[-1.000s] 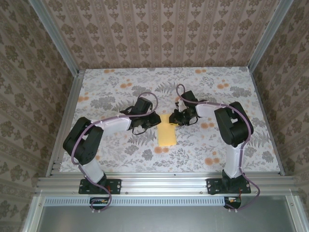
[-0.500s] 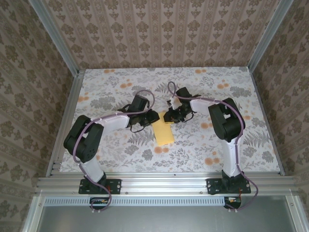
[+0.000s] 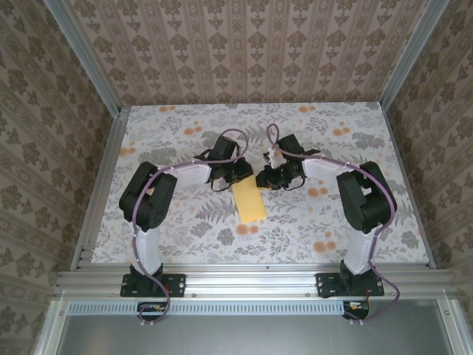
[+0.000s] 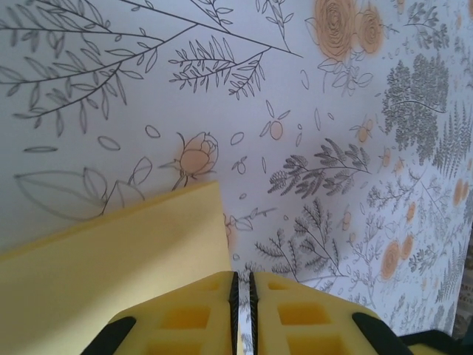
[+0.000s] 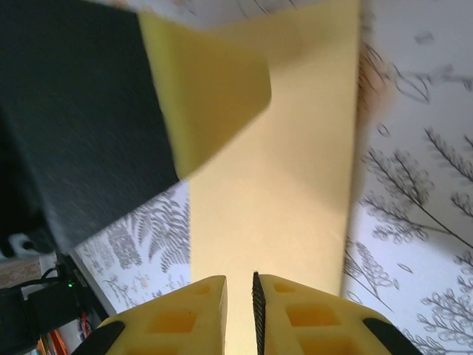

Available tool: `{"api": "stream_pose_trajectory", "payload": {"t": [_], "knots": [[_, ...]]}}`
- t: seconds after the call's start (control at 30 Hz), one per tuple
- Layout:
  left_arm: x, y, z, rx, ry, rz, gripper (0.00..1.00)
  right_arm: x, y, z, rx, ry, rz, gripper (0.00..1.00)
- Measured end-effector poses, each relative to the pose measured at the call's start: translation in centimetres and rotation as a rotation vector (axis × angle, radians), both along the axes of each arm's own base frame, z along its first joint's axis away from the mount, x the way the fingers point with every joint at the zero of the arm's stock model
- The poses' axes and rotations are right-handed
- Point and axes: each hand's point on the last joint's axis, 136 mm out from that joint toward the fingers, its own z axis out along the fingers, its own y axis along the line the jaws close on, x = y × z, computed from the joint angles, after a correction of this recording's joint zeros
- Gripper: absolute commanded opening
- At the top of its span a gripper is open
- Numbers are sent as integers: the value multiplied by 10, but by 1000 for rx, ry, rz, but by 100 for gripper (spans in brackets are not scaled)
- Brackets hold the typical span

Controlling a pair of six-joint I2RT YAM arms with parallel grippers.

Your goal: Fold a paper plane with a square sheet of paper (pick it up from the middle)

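The yellow sheet of paper (image 3: 250, 203) lies on the flowered tablecloth, folded into a narrow oblong and slanted, its far end between the two grippers. My left gripper (image 3: 242, 176) is at that far end from the left. In the left wrist view its jaws (image 4: 242, 296) stand shut to a thin slit at the paper's (image 4: 111, 259) right edge. My right gripper (image 3: 263, 180) comes in from the right. Its fingertips (image 5: 240, 303) are close together over the paper (image 5: 281, 185), which fills the slit. Whether either one pinches the paper I cannot tell.
The left gripper's yellow finger (image 5: 203, 89) and black body hang close in front of the right wrist camera. Patterned walls and aluminium posts (image 3: 111, 111) enclose the table on three sides. Open cloth lies near (image 3: 295, 237) and far (image 3: 244, 122).
The left arm has swung in, its elbow nearer the middle, and its gripper has moved farther and right. The paper has turned from upright to slanted. The right gripper has stayed at the paper's far end.
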Motion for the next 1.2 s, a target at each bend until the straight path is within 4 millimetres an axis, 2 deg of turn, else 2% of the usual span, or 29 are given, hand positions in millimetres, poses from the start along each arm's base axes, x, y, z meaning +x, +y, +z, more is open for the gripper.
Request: {"api": "stream_pose_trajectory", "payload": {"t": [0.13, 0.43, 0.73, 1.2], "knots": [[7, -6, -10, 9, 6, -16, 14, -1, 0, -12, 0, 34, -14, 19], [10, -10, -19, 27, 16, -37, 12, -5, 3, -42, 0, 111, 1, 19], [8, -2, -31, 56, 37, -38, 10, -4, 6, -43, 7, 104, 28, 19], [7, 2, -34, 18, -24, -61, 9, -7, 4, -44, -7, 90, 64, 19]]}}
